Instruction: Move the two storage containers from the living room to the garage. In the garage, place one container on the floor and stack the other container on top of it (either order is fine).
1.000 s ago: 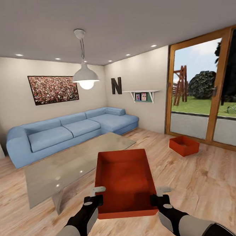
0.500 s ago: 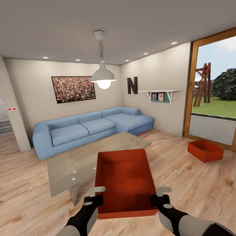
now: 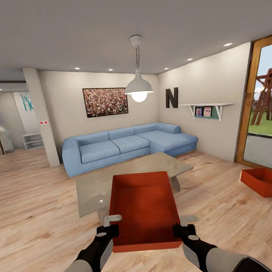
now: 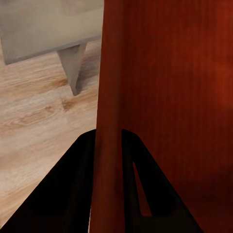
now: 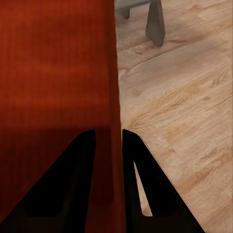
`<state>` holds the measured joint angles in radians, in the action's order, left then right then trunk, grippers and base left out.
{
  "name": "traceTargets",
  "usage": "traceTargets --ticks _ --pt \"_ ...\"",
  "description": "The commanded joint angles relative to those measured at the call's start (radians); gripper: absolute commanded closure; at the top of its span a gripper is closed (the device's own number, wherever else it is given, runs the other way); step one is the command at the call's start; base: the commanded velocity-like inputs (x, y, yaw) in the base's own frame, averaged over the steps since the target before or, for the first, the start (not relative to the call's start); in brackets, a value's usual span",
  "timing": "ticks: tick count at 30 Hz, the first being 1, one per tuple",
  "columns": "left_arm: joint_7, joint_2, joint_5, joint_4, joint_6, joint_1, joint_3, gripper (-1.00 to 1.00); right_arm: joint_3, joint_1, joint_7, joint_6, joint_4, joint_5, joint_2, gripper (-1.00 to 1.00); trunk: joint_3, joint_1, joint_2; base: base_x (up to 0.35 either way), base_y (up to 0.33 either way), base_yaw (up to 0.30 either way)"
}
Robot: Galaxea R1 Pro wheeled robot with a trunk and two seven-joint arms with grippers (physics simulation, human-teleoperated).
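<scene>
Between both arms, held level above the wood-plank floor (image 3: 35, 209), sits a smooth orange-red storage container (image 3: 144, 209); left gripper (image 3: 107, 231) and right gripper (image 3: 179, 230) each pinch a side wall. Second container (image 3: 265, 182) rests right, beyond open planks; glass-topped coffee table (image 3: 115, 180) stands just ahead.

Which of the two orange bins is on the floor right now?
The bin by the glass door, at the head view's right edge. The other bin is held up between both claws.
</scene>
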<state>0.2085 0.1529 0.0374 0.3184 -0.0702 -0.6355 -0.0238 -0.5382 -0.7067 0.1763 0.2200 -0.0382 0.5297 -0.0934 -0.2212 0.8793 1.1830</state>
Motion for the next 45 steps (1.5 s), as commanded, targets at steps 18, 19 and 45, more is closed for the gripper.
traceTargets --ticks 18,19,45 --pt "-0.003 0.002 -0.031 0.004 -0.006 -0.001 -0.023 1.0 -0.008 0.0 -0.004 0.002 0.0 0.009 0.0 1.0 -0.001 0.0 0.001 0.0 0.0 0.3" --pt "-0.003 0.002 -0.031 0.004 -0.006 -0.001 -0.023 1.0 -0.008 0.0 -0.004 0.002 0.0 0.009 0.0 1.0 -0.001 0.0 0.001 0.0 0.0 0.3" --pt "-0.003 0.002 -0.031 0.004 -0.006 -0.001 -0.022 1.0 -0.008 0.0 -0.004 0.002 0.0 0.009 0.0 1.0 -0.001 0.0 0.001 0.0 0.0 0.3"
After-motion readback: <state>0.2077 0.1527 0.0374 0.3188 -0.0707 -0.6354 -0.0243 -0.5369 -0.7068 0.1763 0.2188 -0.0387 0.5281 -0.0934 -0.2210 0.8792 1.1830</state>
